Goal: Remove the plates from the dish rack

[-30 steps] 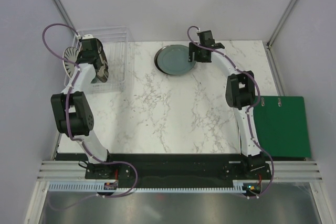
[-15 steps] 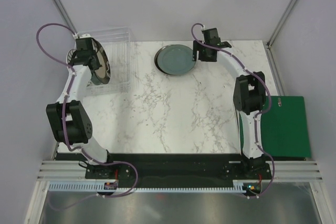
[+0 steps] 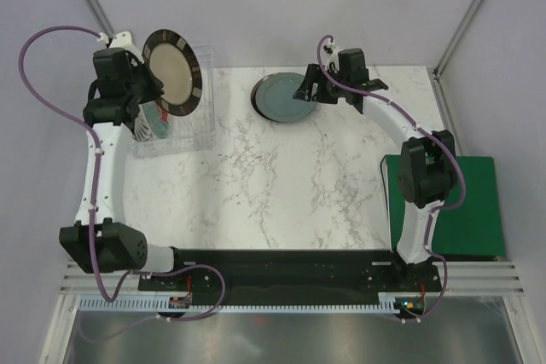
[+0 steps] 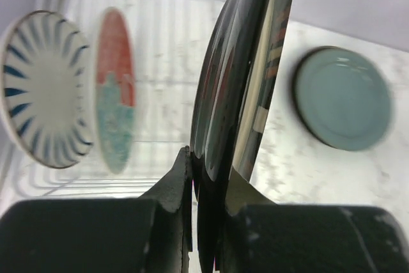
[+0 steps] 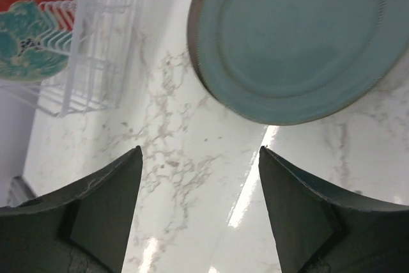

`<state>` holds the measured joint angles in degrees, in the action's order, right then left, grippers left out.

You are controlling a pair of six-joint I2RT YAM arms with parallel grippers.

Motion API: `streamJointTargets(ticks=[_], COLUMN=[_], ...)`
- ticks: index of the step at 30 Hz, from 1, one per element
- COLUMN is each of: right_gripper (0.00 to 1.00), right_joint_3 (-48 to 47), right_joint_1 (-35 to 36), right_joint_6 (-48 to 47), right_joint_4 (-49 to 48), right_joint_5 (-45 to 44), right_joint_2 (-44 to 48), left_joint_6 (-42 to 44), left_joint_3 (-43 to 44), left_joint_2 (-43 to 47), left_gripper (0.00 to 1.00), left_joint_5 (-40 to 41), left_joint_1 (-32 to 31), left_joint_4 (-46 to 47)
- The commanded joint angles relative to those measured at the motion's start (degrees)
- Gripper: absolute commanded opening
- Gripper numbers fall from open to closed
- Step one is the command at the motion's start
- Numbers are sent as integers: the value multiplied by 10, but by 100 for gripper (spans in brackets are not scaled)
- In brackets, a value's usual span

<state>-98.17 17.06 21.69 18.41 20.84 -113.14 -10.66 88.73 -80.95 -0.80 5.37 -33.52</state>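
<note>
The left picture edge crops the red plate (image 5: 29, 20).

Blk-rimmed cream plate (image 3: 171, 72), grey-teal plate (image 3: 278, 98)

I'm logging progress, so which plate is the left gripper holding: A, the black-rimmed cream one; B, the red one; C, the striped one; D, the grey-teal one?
A: the left gripper is shut on the black-rimmed cream plate, while the red plate and striped plate stand in the rack and the grey-teal plate lies on the table.
</note>
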Motion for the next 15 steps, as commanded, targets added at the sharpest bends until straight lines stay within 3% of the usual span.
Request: streamJointTargets(ticks=[1,7,15], right_gripper=[80,82,83], right_joint_3=[73,147,189], right_joint_1=[5,10,29], right_joint_6=[95,194,246], right_joint_4=[-149,-302,-392], right_joint_5=[147,214,249], right_joint_2=[37,69,79], left_joint_6=[-103,-166,-232], left_joint_3=[-29,-149,-233], left_joint_2=[93,153,187], left_gripper=[2,2,2], left_joint_5=[-184,-257,-292], left_joint_1=[-8,-9,-45], left_joint_4=[71,131,208])
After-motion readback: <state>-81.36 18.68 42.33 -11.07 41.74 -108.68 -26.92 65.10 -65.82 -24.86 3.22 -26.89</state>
